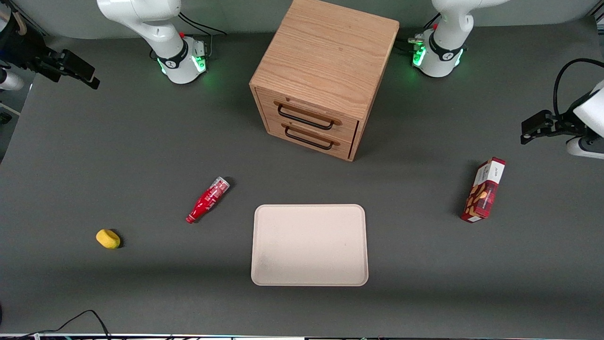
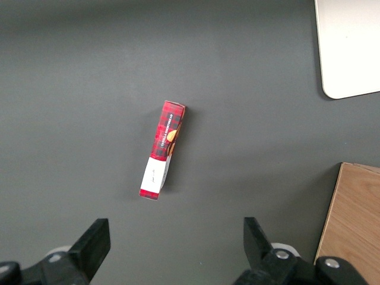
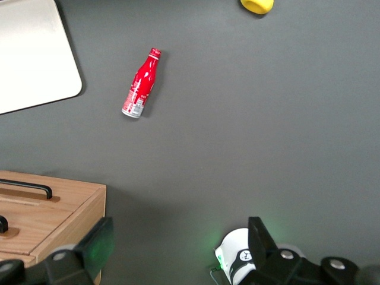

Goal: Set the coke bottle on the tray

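**Inspector A:** The bottle is recorded lying on its side on the worktop, beside the tray and just apart from its rim, toward the working arm's end. The cap is angled toward the front edge of the worktop, the silvery base toward the cabinet. The tray is noted as bare.

**Inspector B:** Pincer state?

**Inspector A:** Spread wide, nothing held. It is raised well above the worktop near the working arm's base, well apart from the bottle. The step in hand is judged to be the approach.

**Inspector B:** Recommended practice?

**Inspector A:** The wrist should be turned so the fingers straddle the bottle across its width, at the thick body and not the narrow neck. A round body is liable to roll if one finger arrives first, so a centred descent is advised. A lift clear of the low rim is required before release.

**Inspector B:** Differences between views?

**Inspector A:** The spread of the fingers is shown only by the right wrist view. The snack box at the parked arm's end shows in the left wrist view too, but the front view alone gives the whole tray. The yellow object, nearer the front edge, appears whole only there.
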